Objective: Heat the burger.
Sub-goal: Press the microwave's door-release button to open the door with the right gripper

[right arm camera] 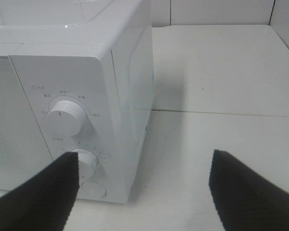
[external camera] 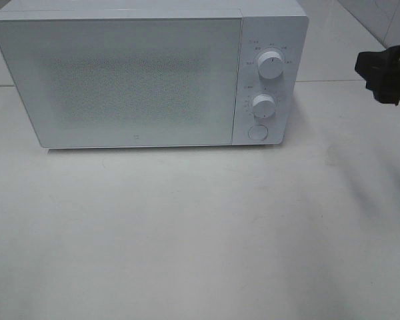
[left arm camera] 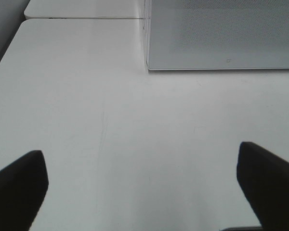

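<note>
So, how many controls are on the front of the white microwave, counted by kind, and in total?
Knobs: 2, the upper knob and the lower knob
Buttons: 1, the round button
Total: 3

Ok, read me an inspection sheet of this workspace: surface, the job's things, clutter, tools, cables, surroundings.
Surface: white table, pale and matte, with faint scuffs.
Job's things: burger not in view in any picture. The white microwave stands at the back with its door shut. Its upper knob, lower knob and round button are untouched.
Clutter: nothing seen.
Tools: left tool is open and empty over the table. Right tool is open and empty, off the microwave's control-panel side.
Cables: nothing seen.
Surroundings: pale wall behind the table.
</note>
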You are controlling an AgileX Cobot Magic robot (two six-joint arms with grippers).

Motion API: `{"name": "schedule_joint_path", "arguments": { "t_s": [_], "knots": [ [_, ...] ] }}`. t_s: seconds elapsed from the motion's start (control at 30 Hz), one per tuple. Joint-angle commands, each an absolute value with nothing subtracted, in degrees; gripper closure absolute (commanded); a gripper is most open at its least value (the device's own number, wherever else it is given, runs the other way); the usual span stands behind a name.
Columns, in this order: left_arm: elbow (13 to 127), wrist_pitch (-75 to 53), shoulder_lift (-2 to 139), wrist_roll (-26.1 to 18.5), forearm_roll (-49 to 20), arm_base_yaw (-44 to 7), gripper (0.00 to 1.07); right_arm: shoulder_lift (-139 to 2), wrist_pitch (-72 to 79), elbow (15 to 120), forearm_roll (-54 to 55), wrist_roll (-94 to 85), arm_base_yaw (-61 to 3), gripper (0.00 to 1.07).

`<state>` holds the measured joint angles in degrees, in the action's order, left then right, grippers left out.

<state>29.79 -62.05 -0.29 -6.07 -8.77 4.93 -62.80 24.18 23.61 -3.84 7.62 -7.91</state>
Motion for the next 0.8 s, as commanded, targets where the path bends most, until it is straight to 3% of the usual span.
{"name": "schedule_joint_path", "arguments": {
  "t_s": [0.03,0.37,0.43,0.73,0.8],
  "knots": [
    [29.6,-61.4,-1.2,-5.7,-8.9,5.1,0.07,-63.4,28.9,22.1,-1.9,7.0,-7.7,0.35],
    [29.6,-61.4,-1.2,-5.7,-8.9,5.1,0.07,-68.3,44.7,13.8,6.4,3.2,-7.7,0.38],
    [29.6,-61.4,-1.2,-5.7,-8.9,5.1,0.07,-69.6,48.2,11.6,9.1,1.7,-10.1,0.49],
    [29.6,-61.4,-1.2,-5.7,-8.9,5.1,0.07,-74.1,55.1,9.1,20.6,-6.5,-21.4,0.64],
    [29.6,-61.4,-1.2,-5.7,-8.9,5.1,0.07,-76.9,57.8,9.1,27.2,-8.7,-27.8,0.84]
  ]
}}
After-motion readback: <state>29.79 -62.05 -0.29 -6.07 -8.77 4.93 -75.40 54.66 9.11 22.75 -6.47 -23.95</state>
